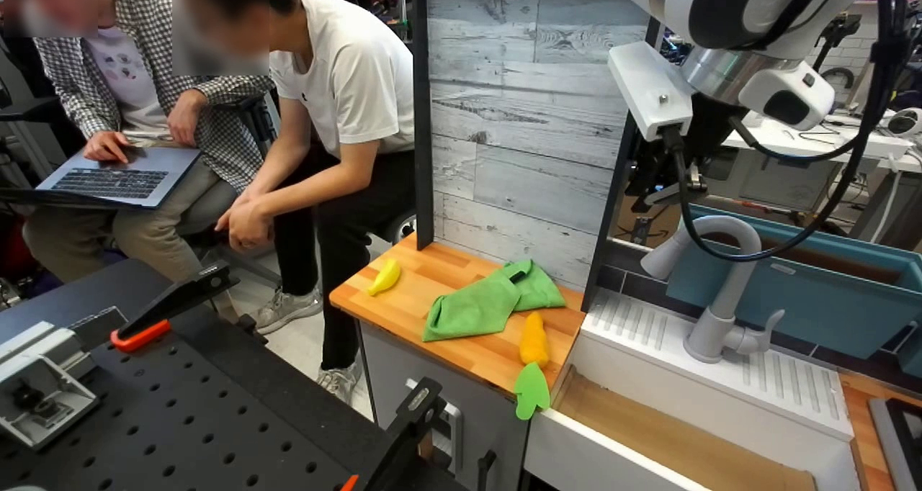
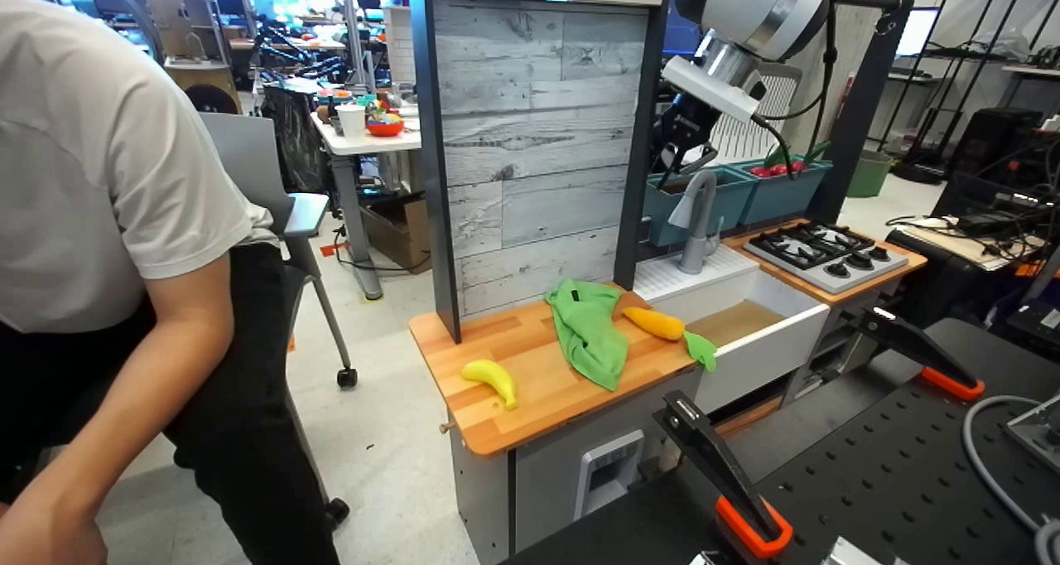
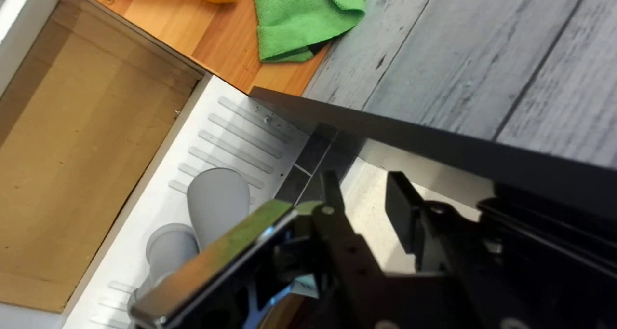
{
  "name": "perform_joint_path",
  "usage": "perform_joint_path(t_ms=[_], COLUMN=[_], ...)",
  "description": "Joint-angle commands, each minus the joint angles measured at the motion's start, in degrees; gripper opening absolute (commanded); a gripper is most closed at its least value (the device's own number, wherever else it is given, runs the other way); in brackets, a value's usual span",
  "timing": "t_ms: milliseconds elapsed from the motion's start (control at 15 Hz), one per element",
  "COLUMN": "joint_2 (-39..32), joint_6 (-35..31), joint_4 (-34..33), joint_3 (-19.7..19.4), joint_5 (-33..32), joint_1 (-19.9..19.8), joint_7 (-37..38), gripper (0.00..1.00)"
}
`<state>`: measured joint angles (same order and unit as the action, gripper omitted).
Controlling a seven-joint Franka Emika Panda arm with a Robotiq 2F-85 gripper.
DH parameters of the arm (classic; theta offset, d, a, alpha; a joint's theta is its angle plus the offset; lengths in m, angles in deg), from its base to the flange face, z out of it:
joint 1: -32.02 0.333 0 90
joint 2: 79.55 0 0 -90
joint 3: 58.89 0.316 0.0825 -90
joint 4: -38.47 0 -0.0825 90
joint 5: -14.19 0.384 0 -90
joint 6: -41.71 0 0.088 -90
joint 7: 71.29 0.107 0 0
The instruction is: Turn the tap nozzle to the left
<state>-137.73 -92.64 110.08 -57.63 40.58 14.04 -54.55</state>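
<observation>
The tap nozzle, a grey arched spout, stands on the pale ridged sink unit in both exterior views (image 1: 735, 286) (image 2: 702, 215). Its mouth end shows in the wrist view (image 3: 218, 203), partly covered by the gripper's left side. A small grey knob handle (image 1: 753, 338) sits at its base. My black gripper (image 1: 639, 201) hangs behind and above the nozzle's mouth, beside the dark panel edge; it also shows in an exterior view (image 2: 677, 169). In the wrist view the fingers (image 3: 364, 189) are apart with nothing between them. The nozzle lies outside the jaws, left of the left finger.
A grey wood-look panel (image 1: 533, 116) with a dark edge post stands close to the gripper. Teal planters (image 1: 828, 282) stand behind the tap. A green cloth (image 1: 475, 311), yellow banana (image 1: 385, 277) and orange carrot (image 1: 534, 338) lie on the wooden counter. A black cable loops past the nozzle.
</observation>
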Motion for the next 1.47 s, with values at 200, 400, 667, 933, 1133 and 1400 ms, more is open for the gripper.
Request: perform_joint_path(t_ms=[200, 400, 667, 933, 1133, 1400], joint_2=[0.39, 1.35, 3.89, 8.4, 12.51, 11.37], joint_6=[1.36, -0.1, -1.89, -3.34, -4.85, -3.83], joint_4=[-0.53, 1.68, 7.05, 14.33, 20.09, 18.49], joint_3=[1.13, 0.67, 0.19, -0.28, 0.13, -0.96], joint_5=[1.99, 1.49, 0.71, 0.63, 1.34, 0.52], joint_1=[-0.6, -0.68, -1.29, -2.64, -4.46, -4.39], joint_7=[0.45, -0.67, -4.66, -10.81, -16.02, -16.97], gripper=[0.78, 0.99, 1.0, 1.0, 1.0, 1.0])
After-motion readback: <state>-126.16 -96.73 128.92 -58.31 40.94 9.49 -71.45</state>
